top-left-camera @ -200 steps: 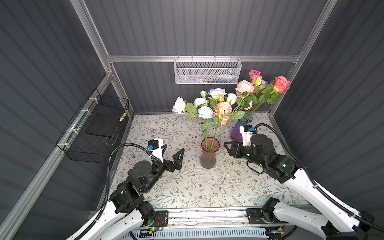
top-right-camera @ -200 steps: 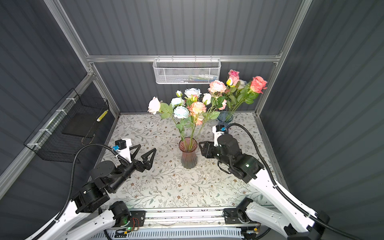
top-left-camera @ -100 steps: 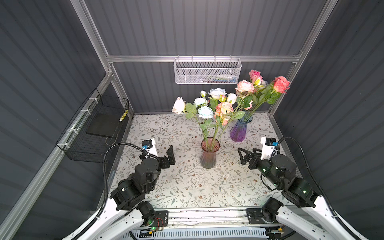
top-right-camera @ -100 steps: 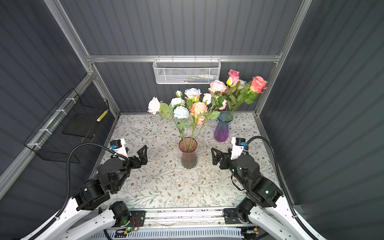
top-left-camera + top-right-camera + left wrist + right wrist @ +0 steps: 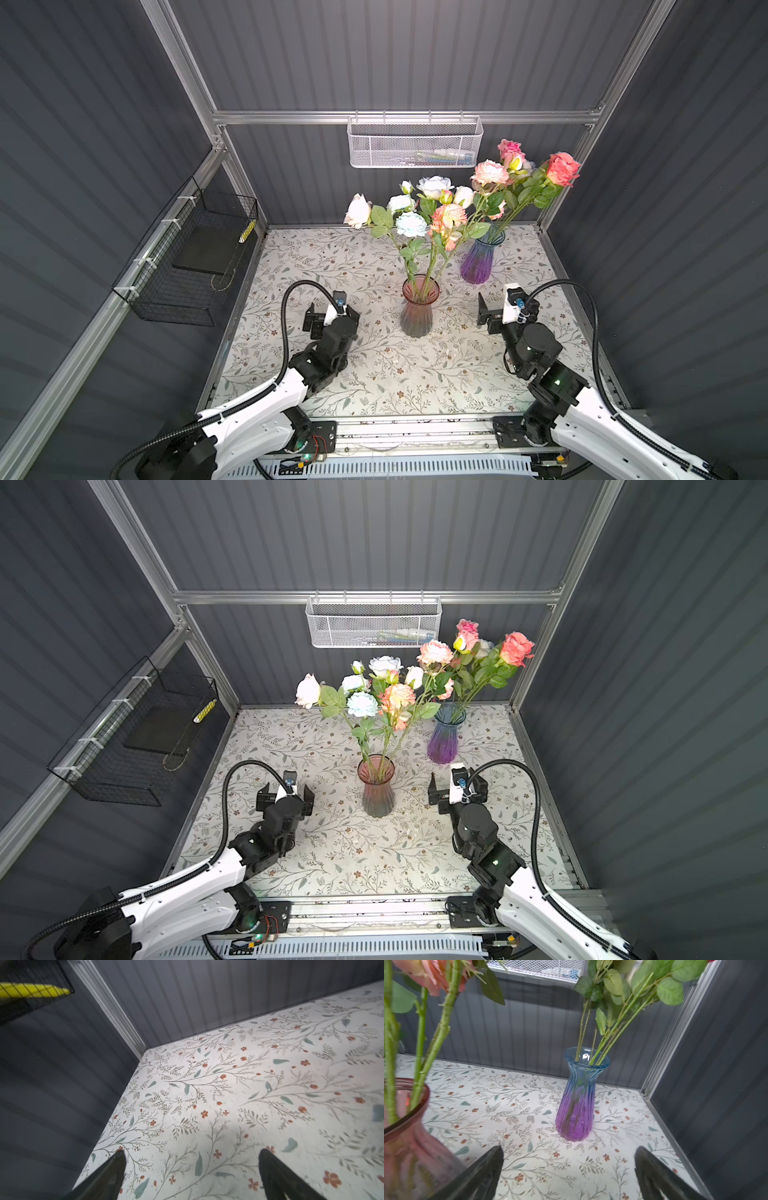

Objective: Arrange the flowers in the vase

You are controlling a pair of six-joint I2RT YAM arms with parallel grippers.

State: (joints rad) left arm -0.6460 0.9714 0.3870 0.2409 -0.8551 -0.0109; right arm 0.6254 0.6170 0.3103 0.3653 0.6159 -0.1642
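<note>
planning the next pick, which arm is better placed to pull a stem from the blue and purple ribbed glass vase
Probably right. The open right pincer faces the blue and purple ribbed glass vase squarely; the left pincer sits left of the pink glass vase, facing only floral-print tabletop.

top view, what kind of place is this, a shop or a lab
Likely a robot test booth, not a shop: ribbed grey wall panels in an aluminium frame, two white robot arms at a floral-print tabletop.
</note>
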